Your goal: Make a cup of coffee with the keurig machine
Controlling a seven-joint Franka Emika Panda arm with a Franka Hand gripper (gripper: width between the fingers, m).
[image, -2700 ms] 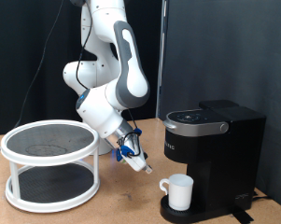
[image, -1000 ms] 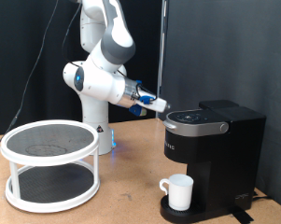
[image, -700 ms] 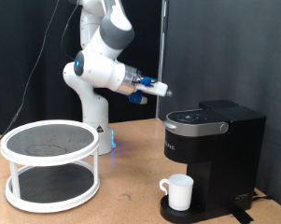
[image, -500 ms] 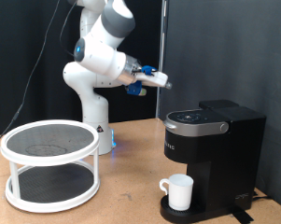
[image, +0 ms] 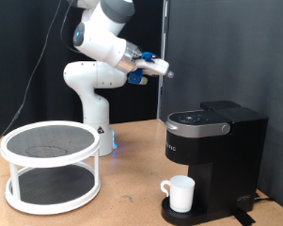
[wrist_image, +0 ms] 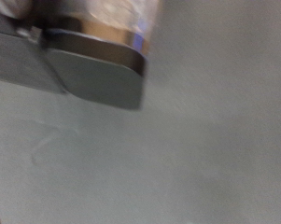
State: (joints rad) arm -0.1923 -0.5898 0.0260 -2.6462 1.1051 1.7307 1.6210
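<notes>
The gripper [image: 165, 68] hangs high in the air, well above the keurig [image: 214, 160] and apart from it; I cannot tell whether its fingers are spread or pressed together. The cup [image: 180, 193] sits on the machine's drip base, mouth up
</notes>
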